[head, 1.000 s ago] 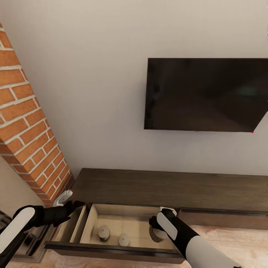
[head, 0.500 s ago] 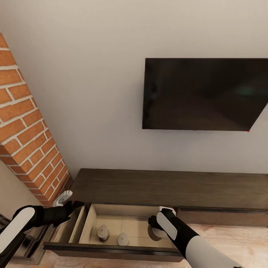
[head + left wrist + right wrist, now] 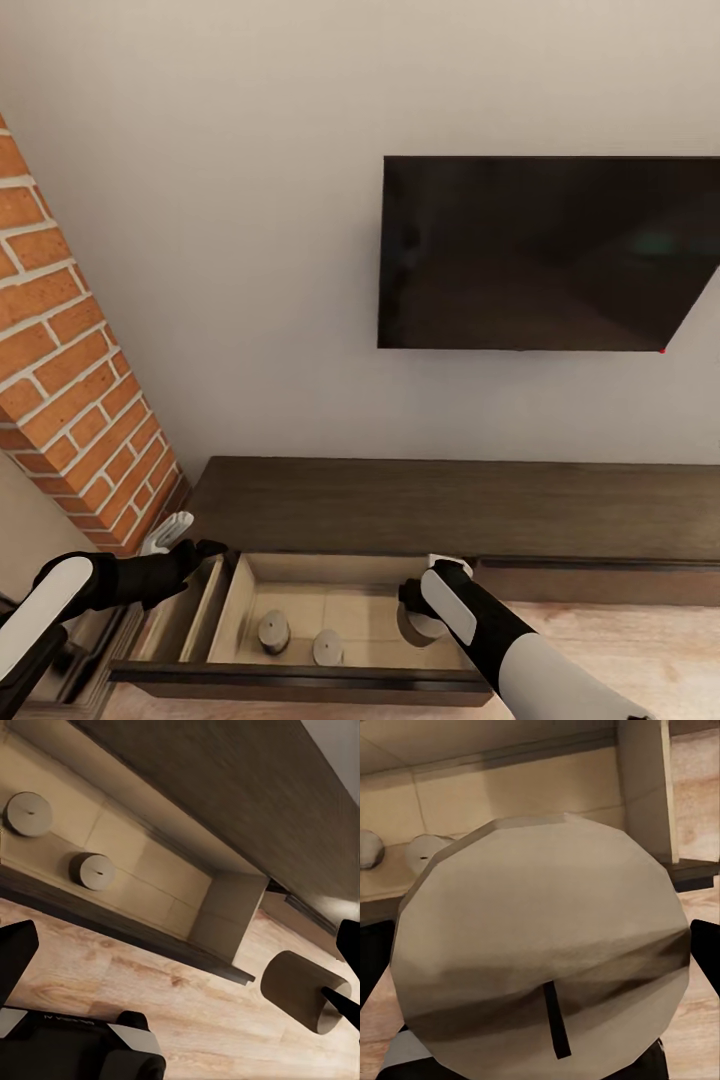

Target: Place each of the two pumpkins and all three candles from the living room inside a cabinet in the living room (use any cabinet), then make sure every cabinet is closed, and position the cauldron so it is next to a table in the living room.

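Candle [image 3: 544,967], light, rigid and smooth, sat clamped by its sides in my right gripper [image 3: 425,612]; left fingers [image 3: 15,956] spread, grasping nothing.

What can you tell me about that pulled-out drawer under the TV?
The drawer belongs to the long, low cabinet of dark brown wood grain against the wall. It is pulled fully open. Its flat front is dark and has no handle; the inside is pale wood with low walls. Two small grey-tan candles stand upright on its floor, apart from each other. The right claw holds a third candle over the drawer's right end.
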Robot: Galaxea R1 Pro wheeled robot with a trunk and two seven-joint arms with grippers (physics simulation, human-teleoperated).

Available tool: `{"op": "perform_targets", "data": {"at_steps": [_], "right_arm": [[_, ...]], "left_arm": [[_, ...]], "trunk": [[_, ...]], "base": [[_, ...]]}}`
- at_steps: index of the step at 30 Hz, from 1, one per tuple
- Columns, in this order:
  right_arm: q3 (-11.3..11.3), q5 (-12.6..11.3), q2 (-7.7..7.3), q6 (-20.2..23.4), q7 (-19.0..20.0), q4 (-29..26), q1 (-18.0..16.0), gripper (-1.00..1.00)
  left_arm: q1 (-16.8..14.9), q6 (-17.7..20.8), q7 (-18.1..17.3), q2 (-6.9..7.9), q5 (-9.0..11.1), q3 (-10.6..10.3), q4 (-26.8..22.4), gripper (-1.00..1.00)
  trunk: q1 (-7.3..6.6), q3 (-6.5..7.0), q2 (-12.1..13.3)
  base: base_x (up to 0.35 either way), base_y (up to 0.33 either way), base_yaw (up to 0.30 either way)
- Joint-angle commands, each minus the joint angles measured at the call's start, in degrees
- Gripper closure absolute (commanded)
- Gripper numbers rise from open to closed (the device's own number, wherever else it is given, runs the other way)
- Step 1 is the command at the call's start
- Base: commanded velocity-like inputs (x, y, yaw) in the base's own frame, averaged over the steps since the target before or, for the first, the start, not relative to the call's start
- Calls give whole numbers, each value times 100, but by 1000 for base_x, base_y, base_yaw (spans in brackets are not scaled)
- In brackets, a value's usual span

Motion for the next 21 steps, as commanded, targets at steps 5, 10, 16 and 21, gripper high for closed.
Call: {"op": "perform_targets", "data": {"at_steps": [5,10,16,21], "right_arm": [[30,-42,-4,11,-52,-6,-6,100],[30,-42,-4,11,-52,-6,-5,100],[30,-42,-4,11,-52,-6,-5,100],[26,-42,-10,11,-50,-6,-3,100]], "left_arm": [[0,-4,57,-3,67,-6,-5,-100],[3,-5,57,-2,64,-6,-5,-100],[3,1,51,-11,77,-8,-82,-100],[16,3,40,-18,144,-21,-426,-100]], "trunk": [[5,-11,-11],[5,-11,-11],[5,-11,-11],[5,-11,-11]], "base": [[105,29,0],[103,3,0],[23,0,0],[2,0,0]]}}
